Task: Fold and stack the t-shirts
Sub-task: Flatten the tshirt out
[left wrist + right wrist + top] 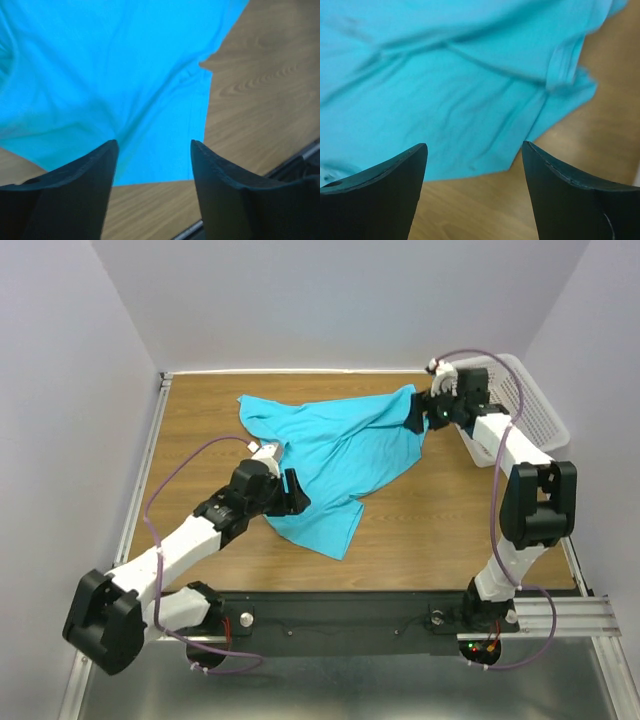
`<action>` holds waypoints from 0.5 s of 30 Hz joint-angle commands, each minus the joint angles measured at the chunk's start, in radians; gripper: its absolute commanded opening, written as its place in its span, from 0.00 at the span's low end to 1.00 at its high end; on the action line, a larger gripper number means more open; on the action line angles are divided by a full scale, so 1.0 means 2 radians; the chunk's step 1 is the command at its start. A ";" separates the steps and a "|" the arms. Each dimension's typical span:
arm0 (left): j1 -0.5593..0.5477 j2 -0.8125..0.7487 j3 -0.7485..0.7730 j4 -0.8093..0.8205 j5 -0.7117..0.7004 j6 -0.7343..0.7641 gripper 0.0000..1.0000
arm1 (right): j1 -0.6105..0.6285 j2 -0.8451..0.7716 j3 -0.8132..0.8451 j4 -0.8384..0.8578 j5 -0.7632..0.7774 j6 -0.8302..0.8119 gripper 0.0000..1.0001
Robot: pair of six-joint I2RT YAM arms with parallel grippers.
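One turquoise-blue t-shirt [335,455] lies spread and rumpled on the wooden table, from the far middle down to the near left. My left gripper [293,493] is open and empty, over the shirt's near left edge. In the left wrist view the shirt [115,75] fills the upper left and its edge runs between my fingertips [112,150]. My right gripper [418,412] is open and empty at the shirt's far right corner. In the right wrist view the shirt [455,85] shows a seam and a ragged edge just past my fingertips [530,150].
A white perforated plastic basket [530,405] stands at the far right, beside the right arm. The wooden table [450,530] has a raised metal rail along its left edge and walls close round it. A black bar [340,615] runs across the front.
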 commanded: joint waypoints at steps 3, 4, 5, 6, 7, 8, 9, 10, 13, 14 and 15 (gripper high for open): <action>0.008 -0.062 0.026 -0.012 -0.172 -0.003 0.93 | -0.001 0.024 -0.043 -0.032 0.051 0.063 0.82; 0.012 -0.073 0.022 -0.012 -0.180 -0.010 0.96 | -0.001 0.026 -0.044 -0.033 0.063 0.073 0.82; 0.020 -0.078 0.019 -0.009 -0.180 -0.015 0.97 | 0.000 0.027 -0.048 -0.032 0.067 0.083 0.81; 0.027 -0.081 0.007 0.005 -0.176 -0.017 0.97 | -0.001 0.029 -0.052 -0.030 0.080 0.088 0.81; 0.044 -0.086 0.003 0.010 -0.164 -0.019 0.97 | 0.000 0.031 -0.057 -0.027 0.088 0.094 0.80; 0.052 -0.086 -0.006 0.016 -0.158 -0.024 0.97 | 0.000 0.037 -0.058 -0.027 0.095 0.097 0.78; 0.060 -0.086 -0.011 0.028 -0.151 -0.026 0.97 | 0.000 0.040 -0.060 -0.026 0.104 0.097 0.78; 0.070 -0.085 -0.014 0.034 -0.136 -0.027 0.97 | 0.000 0.045 -0.061 -0.026 0.105 0.111 0.78; 0.111 -0.083 -0.033 0.056 -0.110 -0.031 0.97 | 0.000 0.066 -0.060 -0.026 0.096 0.121 0.71; 0.120 -0.083 -0.036 0.066 -0.104 -0.031 0.97 | 0.000 0.071 -0.058 -0.026 0.093 0.124 0.70; 0.127 -0.083 -0.038 0.070 -0.099 -0.031 0.96 | 0.000 0.079 -0.057 -0.025 0.093 0.125 0.68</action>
